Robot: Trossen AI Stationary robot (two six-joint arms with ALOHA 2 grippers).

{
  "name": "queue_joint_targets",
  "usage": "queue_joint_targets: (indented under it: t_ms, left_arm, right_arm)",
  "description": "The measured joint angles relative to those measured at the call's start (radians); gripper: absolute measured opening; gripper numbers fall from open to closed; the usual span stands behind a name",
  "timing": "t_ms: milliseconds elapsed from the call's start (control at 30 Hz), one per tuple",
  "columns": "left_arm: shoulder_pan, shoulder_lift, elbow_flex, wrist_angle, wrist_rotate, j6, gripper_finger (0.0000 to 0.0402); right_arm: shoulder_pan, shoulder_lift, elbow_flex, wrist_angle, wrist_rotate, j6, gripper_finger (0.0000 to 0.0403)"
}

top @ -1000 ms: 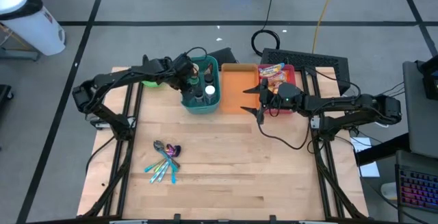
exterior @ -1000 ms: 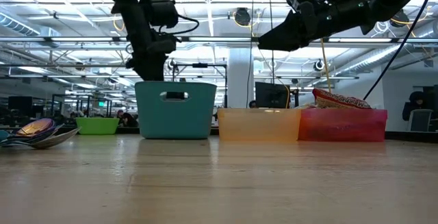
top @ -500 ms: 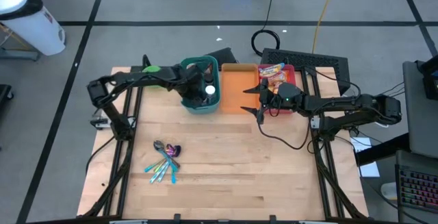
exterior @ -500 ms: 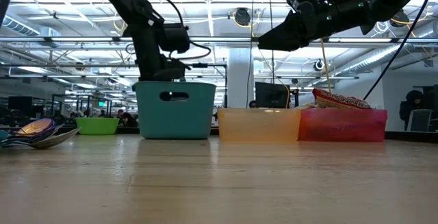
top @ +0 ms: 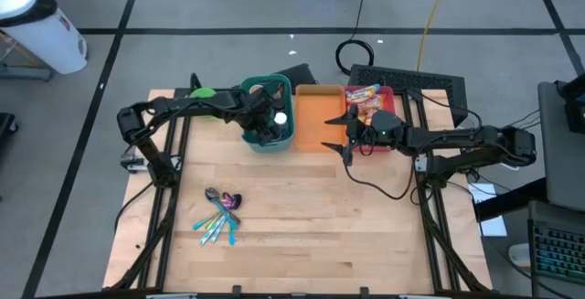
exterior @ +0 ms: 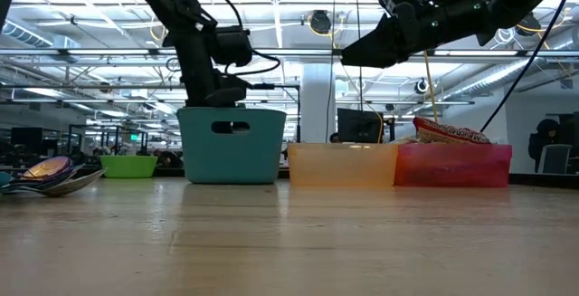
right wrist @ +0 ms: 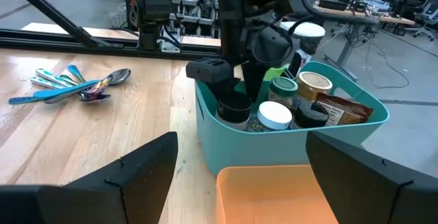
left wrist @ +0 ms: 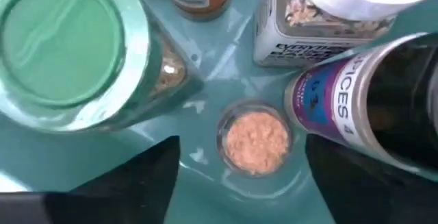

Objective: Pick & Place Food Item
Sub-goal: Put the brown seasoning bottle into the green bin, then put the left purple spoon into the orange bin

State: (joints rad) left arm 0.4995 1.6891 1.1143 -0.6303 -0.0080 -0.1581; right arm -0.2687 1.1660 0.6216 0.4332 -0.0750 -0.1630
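Observation:
A teal bin at the table's far middle holds several spice jars. My left gripper is open and reaches down into the bin. Its fingers stand on either side of a small round jar of pinkish-orange powder on the bin's floor, without touching it. Around that jar are a green-lidded jar, a purple-labelled jar and a white-lidded jar. My right gripper is open and empty, hovering above the near edge of the orange bin.
A red bin with snack packets stands to the right of the orange bin. A green bowl sits left of the teal bin. Spoons and coloured utensils lie on the near left of the table. Bare wood fills the near half.
My left gripper has gone toward the table's right and near edges, from the bin's left side to over its middle, and down among the jars. My right gripper has kept still.

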Motion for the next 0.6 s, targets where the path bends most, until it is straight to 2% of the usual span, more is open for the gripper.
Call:
queue_joint_targets:
  t_ms: [133,300,433,600]
  left_arm:
    - [0.0,-0.036,0.0,-0.007,-0.061,-0.002,0.0355]
    - [0.0,-0.105,0.001,-0.026,-0.075,-0.006,0.0365]
    - [-0.006,-0.188,0.033,-0.157,-0.071,-0.052,0.0359]
    - [-0.052,-0.318,0.039,-0.351,-0.046,-0.191,0.0352]
  right_arm:
    - [0.0,0.0,0.0,0.0,0.0,0.001,0.0318]
    - [0.0,0.0,0.0,0.0,0.0,0.005,0.0318]
    - [0.0,0.0,0.0,0.0,0.0,0.005,0.0318]
    - [0.0,0.0,0.0,-0.003,0.0,0.004,0.0318]
